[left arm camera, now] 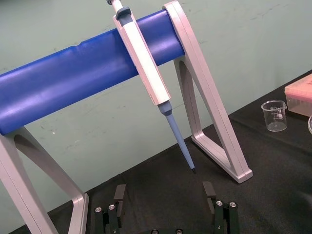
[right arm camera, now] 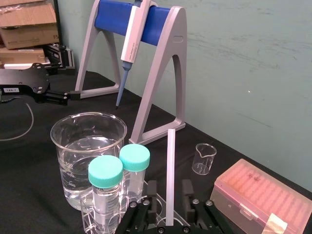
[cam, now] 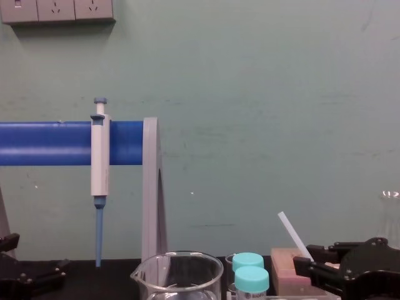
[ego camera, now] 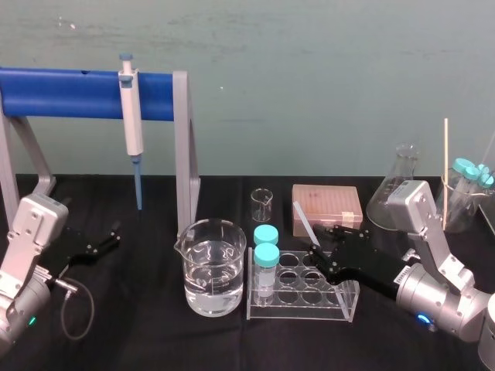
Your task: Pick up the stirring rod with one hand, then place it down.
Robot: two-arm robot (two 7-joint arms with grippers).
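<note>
Glass beaker print unreadable, black cloth, teal wall, sockets upper left, right gripper by rack closing on rod, left gripper released, lower left.

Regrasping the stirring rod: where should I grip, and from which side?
Probably mid-shaft on the stirring rod, across its thin width, from the robot's side. The right gripper is closing around its middle over the tube rack, and it leans; left gripper parked, open.
</note>
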